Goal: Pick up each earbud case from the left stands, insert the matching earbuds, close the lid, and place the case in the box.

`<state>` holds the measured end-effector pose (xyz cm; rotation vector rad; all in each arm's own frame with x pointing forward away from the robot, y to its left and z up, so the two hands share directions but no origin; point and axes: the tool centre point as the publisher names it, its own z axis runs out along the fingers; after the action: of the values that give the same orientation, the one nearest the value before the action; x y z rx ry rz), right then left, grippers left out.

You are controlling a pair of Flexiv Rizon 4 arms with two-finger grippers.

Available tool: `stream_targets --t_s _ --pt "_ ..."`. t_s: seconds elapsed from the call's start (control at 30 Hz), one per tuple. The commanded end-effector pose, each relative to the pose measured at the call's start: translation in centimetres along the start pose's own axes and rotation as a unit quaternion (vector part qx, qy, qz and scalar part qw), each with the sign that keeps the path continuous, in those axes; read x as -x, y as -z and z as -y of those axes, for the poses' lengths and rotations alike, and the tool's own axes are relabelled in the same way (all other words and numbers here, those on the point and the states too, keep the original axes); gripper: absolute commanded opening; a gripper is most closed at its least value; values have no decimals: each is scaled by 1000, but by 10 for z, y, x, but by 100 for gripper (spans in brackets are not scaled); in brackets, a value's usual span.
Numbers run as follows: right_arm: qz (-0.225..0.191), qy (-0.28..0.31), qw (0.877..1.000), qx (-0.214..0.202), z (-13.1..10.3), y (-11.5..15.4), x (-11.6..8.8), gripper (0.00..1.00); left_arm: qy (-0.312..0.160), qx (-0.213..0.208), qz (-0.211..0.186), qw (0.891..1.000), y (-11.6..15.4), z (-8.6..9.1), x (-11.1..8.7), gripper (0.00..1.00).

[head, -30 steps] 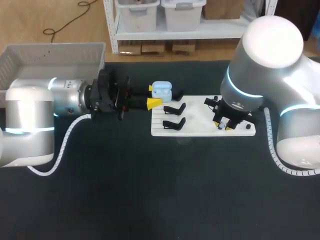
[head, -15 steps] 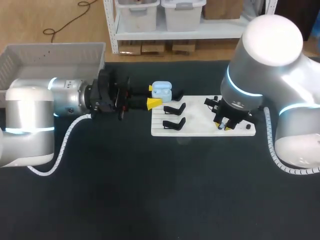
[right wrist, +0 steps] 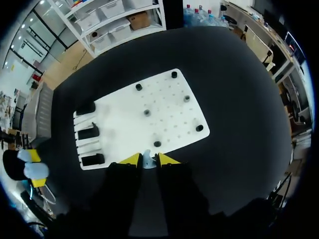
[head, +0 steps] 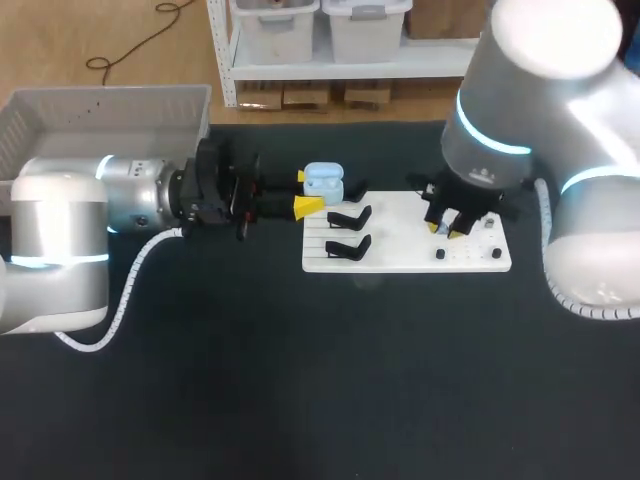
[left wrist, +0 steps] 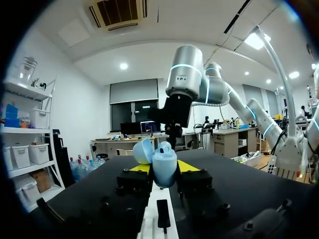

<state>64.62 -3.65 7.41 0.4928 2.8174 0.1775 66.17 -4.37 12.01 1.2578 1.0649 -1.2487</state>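
right arm lifted off the board, earbud pinched

since a second ago my right gripper (head: 447, 226) has risen and shifted from the lower right part of the white board (head: 395, 262) toward its upper right edge. my left arm and the case have stayed where they were.

the earbud case (head: 322, 182), pale blue with its lid open, sits just above centre of the frame, off the board's upper left corner. my left gripper (head: 306, 191) is clenched on it, a yellow tip on each side. in the left wrist view the case stands upright between my fingers with the lid tipped back.

in the right wrist view a small pale earbud (right wrist: 146, 160) is pinched between my right gripper's two yellow tips, above the board's near edge and clear of it.

three black stands (head: 348, 218) sit on the left part of the board, just right of the case. small dark pegs (head: 440, 253) dot the right part. the grey box (head: 100, 115) is in the upper left of the frame, behind my left arm, on the dark table (head: 300, 380).
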Motion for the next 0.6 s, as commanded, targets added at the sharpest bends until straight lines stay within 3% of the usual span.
stream_targets --t_s 0.03,0.33,0.6 --pt "-39 24 999 13 -9 47 11 0 -1 2 0 1000 0 1 0 0" --pt "-86 120 989 25 -38 109 20 0 -1 2 0 1000 0 1 0 0" --pt "-103 205 973 16 -74 123 8 0 -1 2 0 1000 0 1 0 0"
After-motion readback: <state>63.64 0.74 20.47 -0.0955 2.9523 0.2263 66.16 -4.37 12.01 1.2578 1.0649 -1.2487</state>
